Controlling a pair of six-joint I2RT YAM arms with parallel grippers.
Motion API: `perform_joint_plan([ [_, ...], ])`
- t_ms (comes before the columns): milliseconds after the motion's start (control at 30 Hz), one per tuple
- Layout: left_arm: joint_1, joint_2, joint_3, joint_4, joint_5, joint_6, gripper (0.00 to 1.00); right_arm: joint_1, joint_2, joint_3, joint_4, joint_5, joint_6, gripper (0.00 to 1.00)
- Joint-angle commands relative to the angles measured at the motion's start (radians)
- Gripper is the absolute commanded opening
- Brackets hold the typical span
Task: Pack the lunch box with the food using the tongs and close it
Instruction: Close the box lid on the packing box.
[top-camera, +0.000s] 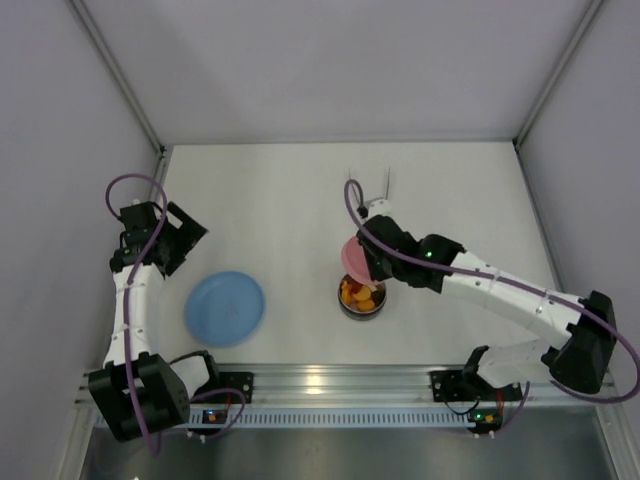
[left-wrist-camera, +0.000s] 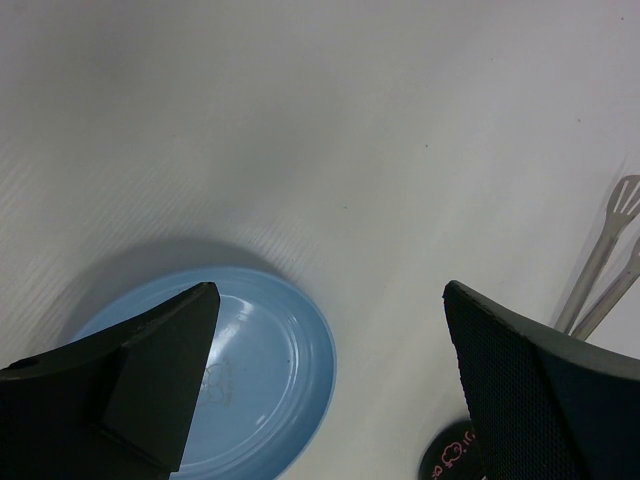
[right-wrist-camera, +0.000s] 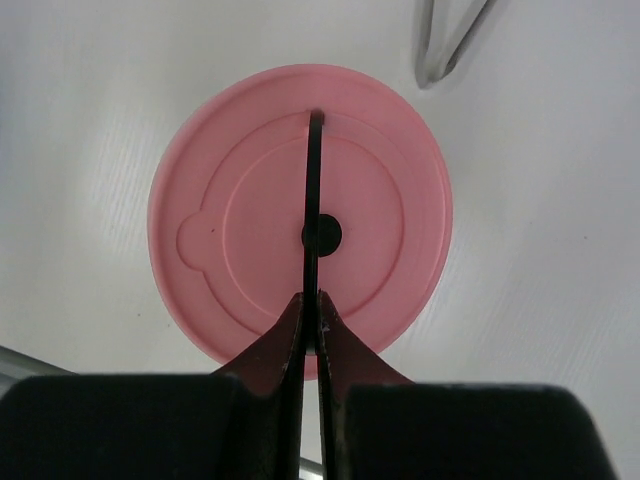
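Three pale walls (top-camera: 330, 60) enclose the white table (top-camera: 270, 200); left pincer (left-wrist-camera: 330, 298) wide, right pincer (right-wrist-camera: 312, 302) pinching lid (right-wrist-camera: 250, 200).

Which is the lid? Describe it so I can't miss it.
Follow the right arm to the table's middle. Its gripper pinches a flat round disc by the steel bowl of food. It is pink, and smaller than the blue plate.

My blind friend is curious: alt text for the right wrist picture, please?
The right gripper pinches the thin dark strip across a round pink lid, seen flat-on. Beyond it, white table and the joined end of silver tongs at top right.
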Motion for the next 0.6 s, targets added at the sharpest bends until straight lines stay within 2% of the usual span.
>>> perform_joint_plan([
  [0,-0.004,-0.023,-0.008,0.04,0.011,-0.007,0.99,0.087,0.073,0.055,-0.09,0.086,0.043,0.0],
  [233,-0.004,-0.02,-0.006,0.037,0.004,-0.004,0.99,0.158,0.198,0.086,-0.126,0.135,0.067,0.0],
  [567,-0.004,-0.02,-0.006,0.037,0.003,-0.004,0.99,0.212,0.268,0.087,-0.121,0.136,0.08,0.0],
])
